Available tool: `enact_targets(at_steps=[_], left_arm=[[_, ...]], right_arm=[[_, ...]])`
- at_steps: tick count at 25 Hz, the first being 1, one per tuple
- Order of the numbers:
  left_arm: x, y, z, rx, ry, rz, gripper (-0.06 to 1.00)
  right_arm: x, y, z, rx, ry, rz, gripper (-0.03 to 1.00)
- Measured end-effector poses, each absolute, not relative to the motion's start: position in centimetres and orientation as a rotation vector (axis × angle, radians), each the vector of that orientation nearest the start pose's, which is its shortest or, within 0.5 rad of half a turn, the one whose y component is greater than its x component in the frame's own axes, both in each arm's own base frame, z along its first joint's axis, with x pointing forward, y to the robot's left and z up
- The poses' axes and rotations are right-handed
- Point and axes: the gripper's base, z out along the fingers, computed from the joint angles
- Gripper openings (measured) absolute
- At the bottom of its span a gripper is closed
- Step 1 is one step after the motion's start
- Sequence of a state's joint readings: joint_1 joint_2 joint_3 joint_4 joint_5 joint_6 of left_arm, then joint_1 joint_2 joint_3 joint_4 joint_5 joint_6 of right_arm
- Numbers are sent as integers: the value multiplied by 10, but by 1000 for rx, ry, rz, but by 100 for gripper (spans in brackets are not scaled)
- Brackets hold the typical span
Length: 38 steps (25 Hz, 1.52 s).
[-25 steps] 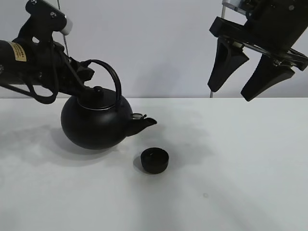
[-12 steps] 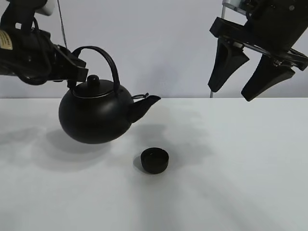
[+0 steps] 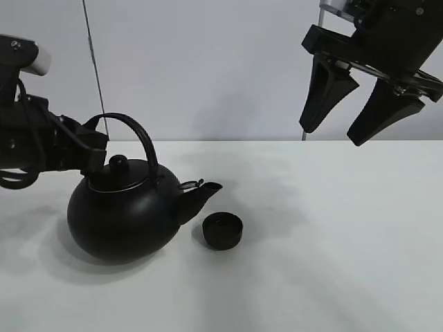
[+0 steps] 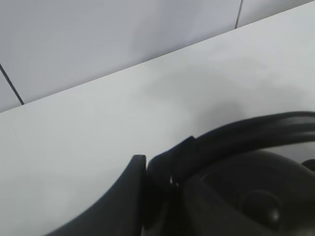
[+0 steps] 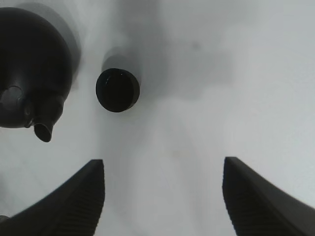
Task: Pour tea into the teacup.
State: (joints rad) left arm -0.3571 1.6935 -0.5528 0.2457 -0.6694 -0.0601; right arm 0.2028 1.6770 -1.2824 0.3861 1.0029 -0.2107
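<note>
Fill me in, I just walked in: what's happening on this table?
The left end effector is shut on the arched handle of the black kettle, whose spout sits beside the small black teacup on the white table. The right end effector hangs open above, holding nothing.

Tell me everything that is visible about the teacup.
The teacup is small, low and round, matte black, without a handle. It stands upright on the white table, its mouth open upward; its contents cannot be made out. The kettle spout ends beside it, not touching. No gripper touches it.
</note>
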Motion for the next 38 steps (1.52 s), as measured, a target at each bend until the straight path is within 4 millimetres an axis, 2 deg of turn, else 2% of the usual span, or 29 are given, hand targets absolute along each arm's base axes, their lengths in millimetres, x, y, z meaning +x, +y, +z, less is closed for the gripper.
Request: enact_targets(at_steps=[13, 28, 38], left_arm=[[249, -109, 144, 586, 1857, -305, 11], [244, -112, 141, 702, 1866, -299, 11], [244, -111, 141, 680, 1887, -316, 11]], right_arm=[[325, 97, 262, -356, 2833, 508, 47], [325, 97, 262, -357, 2835, 509, 47], [325, 96, 262, -359, 2836, 503, 47]])
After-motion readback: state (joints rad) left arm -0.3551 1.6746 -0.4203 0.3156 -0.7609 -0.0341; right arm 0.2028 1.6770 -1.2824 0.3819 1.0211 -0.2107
